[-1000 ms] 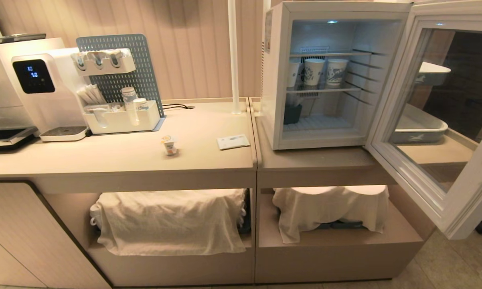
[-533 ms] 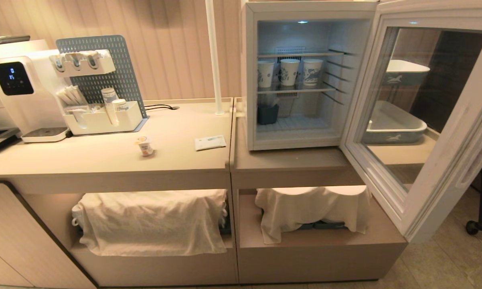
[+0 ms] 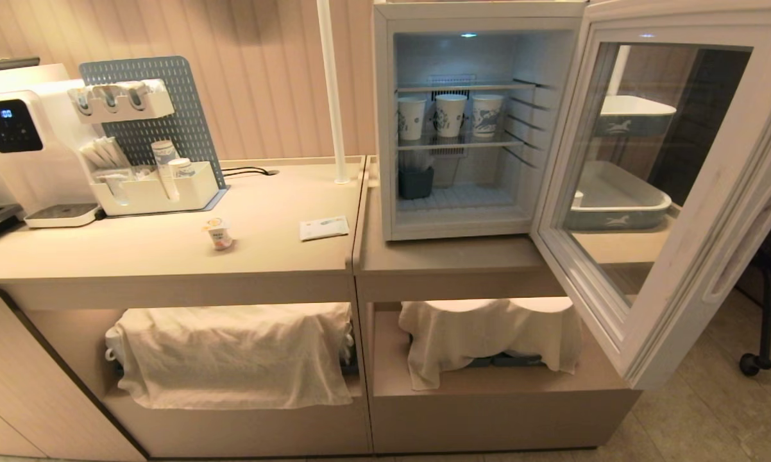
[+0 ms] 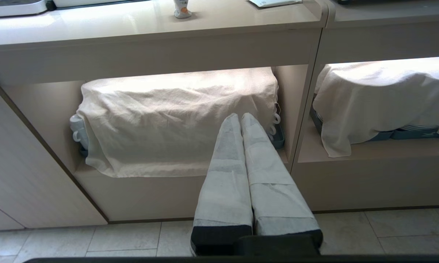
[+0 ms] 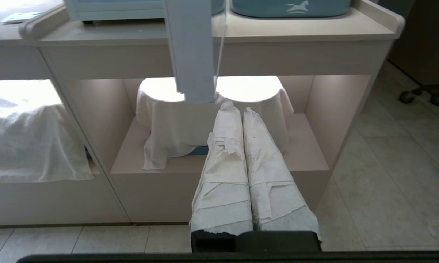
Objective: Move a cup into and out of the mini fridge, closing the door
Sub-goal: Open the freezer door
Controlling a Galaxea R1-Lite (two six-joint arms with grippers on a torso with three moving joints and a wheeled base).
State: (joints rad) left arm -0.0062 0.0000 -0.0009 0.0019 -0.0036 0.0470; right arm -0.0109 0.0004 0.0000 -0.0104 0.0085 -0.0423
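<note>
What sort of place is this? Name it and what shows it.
Probably a café-style drinks counter or office pantry. A white countertop water dispenser with a dark display, a white organiser of cups and sachets on a grey pegboard, and blue-printed white paper cups in the open white mini fridge suggest it.

Three paper cups [image 3: 450,115], one small cup [image 3: 218,232], two cloths [image 3: 231,353]
</note>
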